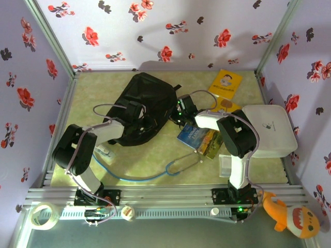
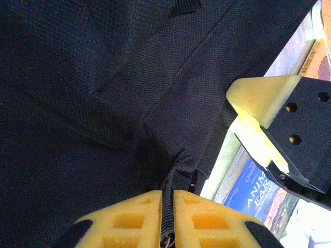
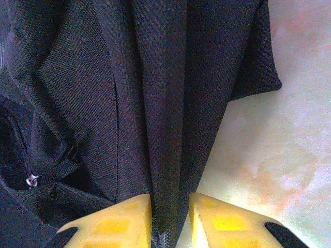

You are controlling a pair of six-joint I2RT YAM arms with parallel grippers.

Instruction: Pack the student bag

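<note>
The student bag (image 1: 147, 103), a big black fabric backpack, lies at the middle back of the table. My left gripper (image 1: 138, 118) rests on the bag's near side. In the left wrist view its yellow fingers (image 2: 135, 214) are shut on a narrow black zip strip of the bag (image 2: 103, 93). My right gripper (image 1: 182, 111) is at the bag's right edge. Seen from the right wrist, its fingers (image 3: 227, 219) pinch a fold of the bag's cloth (image 3: 165, 103). The right gripper's finger (image 2: 269, 111) also appears in the left wrist view, beside the bag.
A blue and colourful book (image 1: 191, 135) lies right of the bag. A yellow booklet (image 1: 225, 83) is at the back right, a white rounded box (image 1: 269, 129) at the right. A blue stethoscope (image 1: 147, 177) curls near the front.
</note>
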